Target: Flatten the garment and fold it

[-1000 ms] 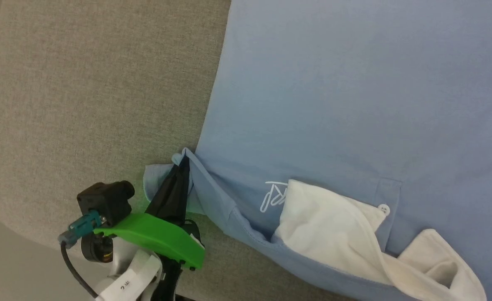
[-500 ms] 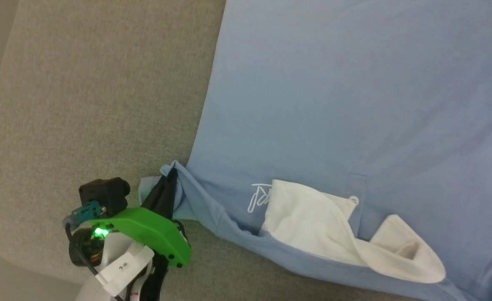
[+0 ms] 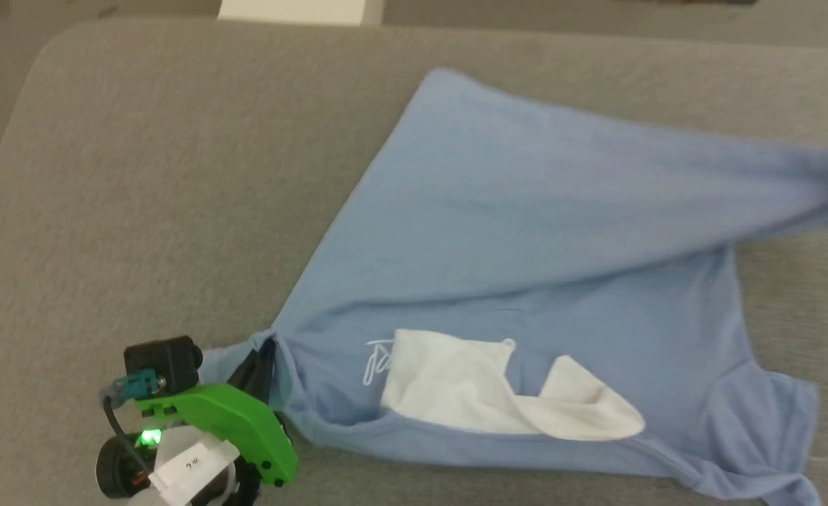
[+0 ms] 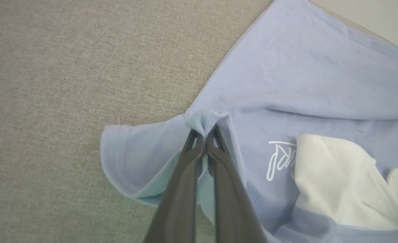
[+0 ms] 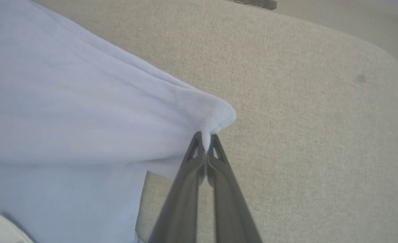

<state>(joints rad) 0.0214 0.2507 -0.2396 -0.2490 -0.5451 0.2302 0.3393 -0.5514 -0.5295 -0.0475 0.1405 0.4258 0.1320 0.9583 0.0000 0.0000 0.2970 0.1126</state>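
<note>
Left gripper (image 4: 204,135) and right gripper (image 5: 205,139) each pinch an edge of the light-blue soft knit garment (image 3: 526,232). Flattening is unfinished, one panel overlapping; folding is not begun

Bright green curved wrist shell (image 3: 235,422) with small dark screws (image 3: 267,464) and a glowing green lamp (image 3: 149,437), black camera block (image 3: 161,357) with teal plug (image 3: 140,384) and black cable (image 3: 108,420), white printed label (image 3: 189,465), and long dark-grey tapering fingers (image 4: 182,189) with triangular cut-outs near the tips of left gripper (image 4: 204,135) and right gripper (image 5: 205,138).
</note>
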